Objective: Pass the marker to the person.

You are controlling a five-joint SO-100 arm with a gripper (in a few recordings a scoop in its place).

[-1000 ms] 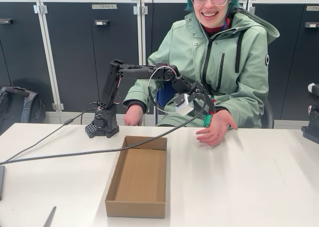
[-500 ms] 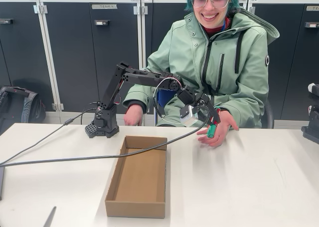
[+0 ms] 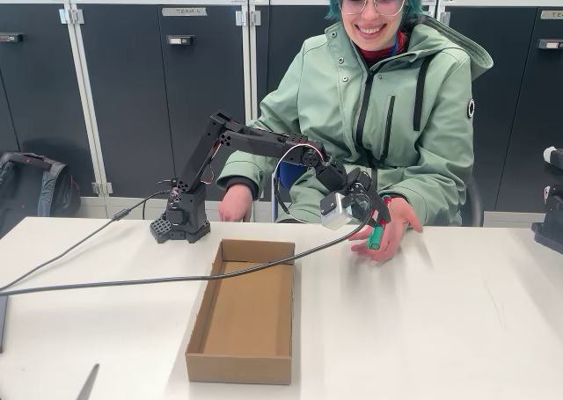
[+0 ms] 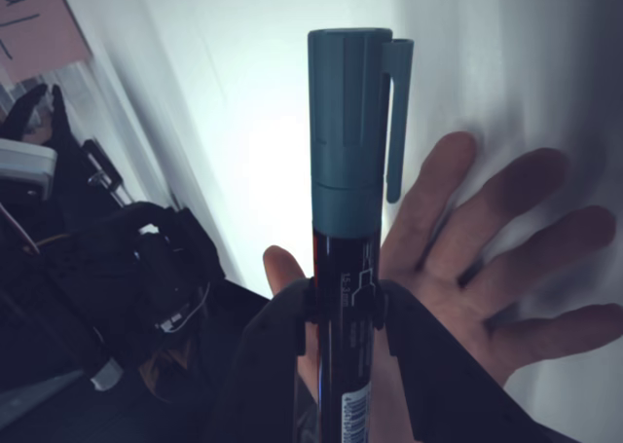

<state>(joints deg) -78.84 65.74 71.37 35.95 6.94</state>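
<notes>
The marker [image 3: 376,235] is held in the claw [image 3: 376,217], which is closed on the dark barrel [image 4: 343,365]. In the fixed view the marker's long axis is seen running nearly upright with a slight tilt, its green cap [image 3: 376,237] pointing down toward the worktop [image 3: 440,321] and just over the open palm of the person's hand [image 3: 391,229]. In the wrist view the cap [image 4: 350,122] is seen pointing away from the claw, with the clip on its right side, and the hand [image 4: 487,258] is spread behind it, fingers extended. Whether the cap touches the palm cannot be told.

The hand is placed at the far edge of the worktop, right of its middle. The person [image 3: 387,101] is seated behind that edge. An open cardboard box [image 3: 244,310] is set on the worktop to the left of the claw, and the arm's base [image 3: 181,222] is mounted near the far edge, beyond the box. A cable [image 3: 132,281] is draped across the left part of the worktop.
</notes>
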